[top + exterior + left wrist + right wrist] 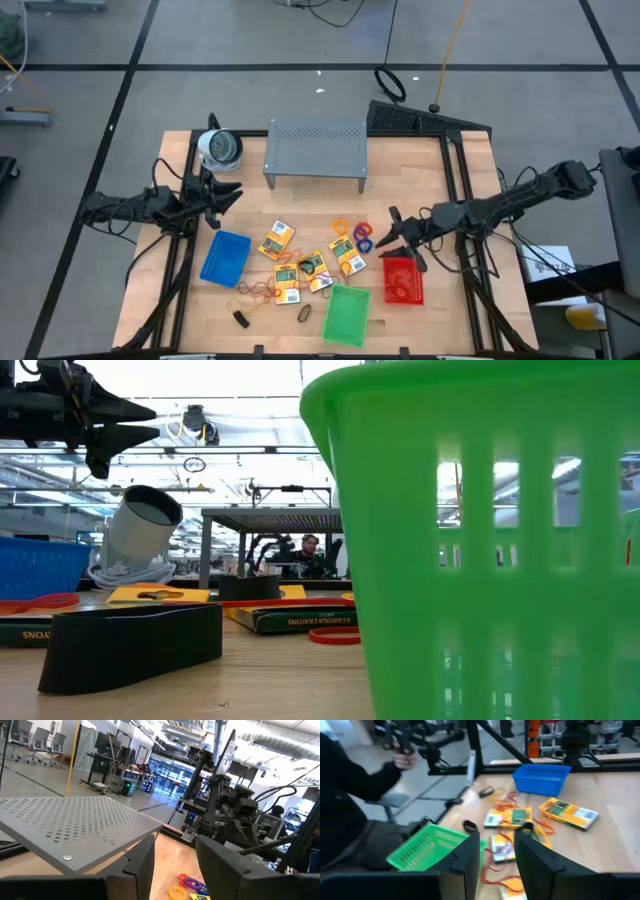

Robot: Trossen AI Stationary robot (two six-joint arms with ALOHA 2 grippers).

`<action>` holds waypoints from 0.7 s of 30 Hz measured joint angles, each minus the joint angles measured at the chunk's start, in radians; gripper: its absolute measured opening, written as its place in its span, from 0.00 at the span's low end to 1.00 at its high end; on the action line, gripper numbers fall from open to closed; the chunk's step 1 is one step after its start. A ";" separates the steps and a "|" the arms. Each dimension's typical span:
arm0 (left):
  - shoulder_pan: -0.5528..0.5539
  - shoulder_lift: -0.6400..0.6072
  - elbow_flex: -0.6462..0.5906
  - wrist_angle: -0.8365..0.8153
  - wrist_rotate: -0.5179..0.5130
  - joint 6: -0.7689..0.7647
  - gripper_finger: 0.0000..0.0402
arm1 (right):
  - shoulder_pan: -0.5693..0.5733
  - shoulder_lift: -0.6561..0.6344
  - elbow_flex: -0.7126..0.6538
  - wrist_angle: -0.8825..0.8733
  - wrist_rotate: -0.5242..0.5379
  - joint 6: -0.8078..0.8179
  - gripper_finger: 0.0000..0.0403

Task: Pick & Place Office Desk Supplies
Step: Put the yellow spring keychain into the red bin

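right gripper point(396, 232) hangs over the table at about 3 o'clock from the crayon boxes, fingers apart, nothing between them; right wrist view shows both dark fingers point(470, 857) spread with a clear gap. left gripper point(222, 195) hangs at about 10 o'clock over the table, just beside the round white-grey object point(219, 148), fingers also apart and empty in the left wrist view point(172, 862).

counts, high view: four crayon boxes point(276, 240) in a loose cluster at table centre, the others at point(287, 281), point(312, 270) and point(346, 253). three baskets: blue basket point(225, 257) at 9 o'clock of the cluster, green basket point(346, 314) at 5 o'clock, red basket point(402, 280) at 3 o'clock, just below the right gripper. rubber-band loops: orange ones point(255, 289) lying between the blue basket and the boxes, a few coloured loops point(361, 236) at 1 o'clock of the cluster, some loops inside the red basket; exact loop count cannot be told. two small black bands point(241, 318) and point(304, 315) near the front edge, at 7 and 6 o'clock.

one grey perforated shelf point(315, 147) stands at 12 o'clock. low view: green basket wall point(480, 540) fills the right side, a black band loop up close, a person point(310, 550) far behind the table.
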 joint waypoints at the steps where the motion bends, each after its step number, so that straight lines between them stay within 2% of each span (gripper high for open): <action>1: 0.000 0.000 0.000 0.000 0.000 0.004 0.38 | -0.009 0.006 0.009 -0.013 -0.002 -0.011 0.27; 6: 0.000 0.000 0.000 0.000 0.001 0.008 0.38 | -0.048 0.063 0.100 -0.101 -0.036 -0.086 0.27; 16: 0.000 0.000 0.000 -0.017 0.002 0.013 0.38 | -0.091 0.265 0.428 -0.496 -0.044 -0.282 0.24; 21: 0.000 0.000 0.000 -0.023 0.002 0.011 0.38 | -0.134 0.367 0.593 -0.671 0.100 -0.279 0.23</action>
